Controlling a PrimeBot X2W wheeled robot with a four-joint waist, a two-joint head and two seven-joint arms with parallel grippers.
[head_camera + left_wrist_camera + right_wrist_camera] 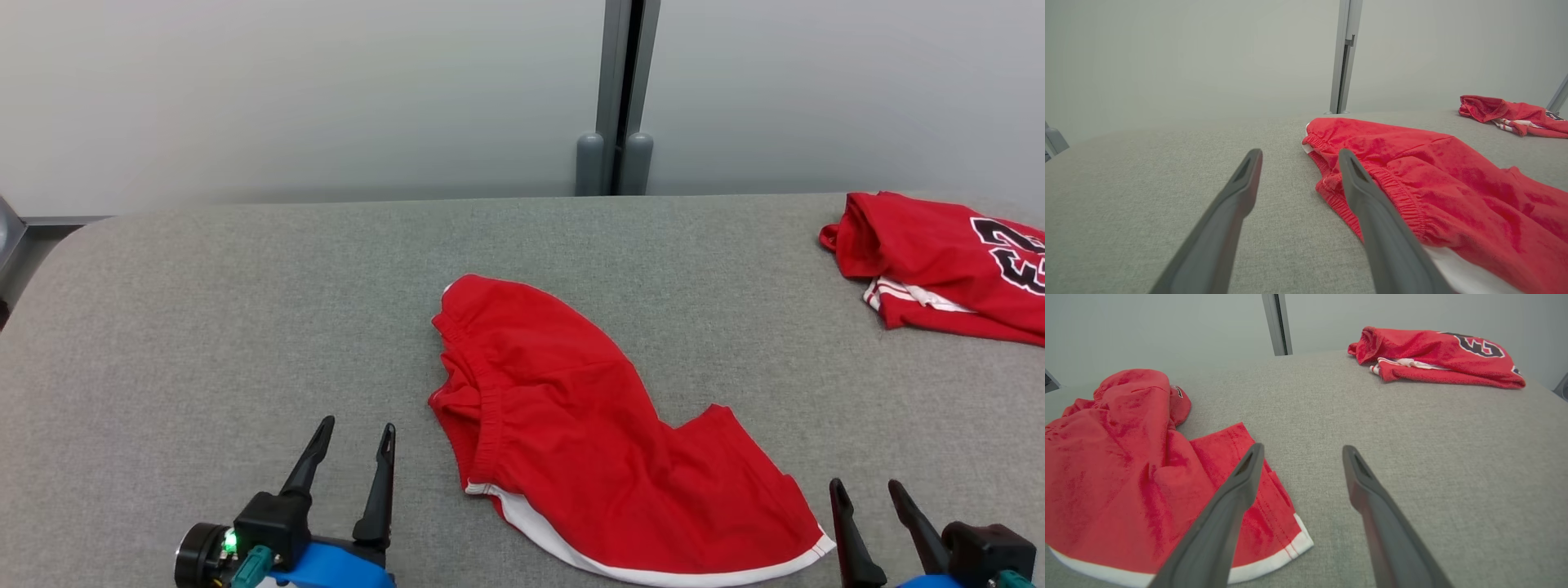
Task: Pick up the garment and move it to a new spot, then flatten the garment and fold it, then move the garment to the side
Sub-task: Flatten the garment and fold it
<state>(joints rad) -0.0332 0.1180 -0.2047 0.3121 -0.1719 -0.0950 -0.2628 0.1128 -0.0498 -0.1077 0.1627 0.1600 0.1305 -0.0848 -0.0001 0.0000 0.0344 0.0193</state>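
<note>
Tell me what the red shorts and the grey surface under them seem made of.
The red shorts: soft knit cloth, perhaps fleecy cotton or polyester, matte; napped patches, gathered elastic waistband, white hem band. The grey surface: woven upholstery-like fabric, matte; fine heathered weave, rounded padded-looking edge.

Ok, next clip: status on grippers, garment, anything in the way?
Left gripper open, empty, just left of red shorts. Right gripper open, empty, by their hem corner. Shorts crumpled, not held. Red jersey far right, well apart.
</note>
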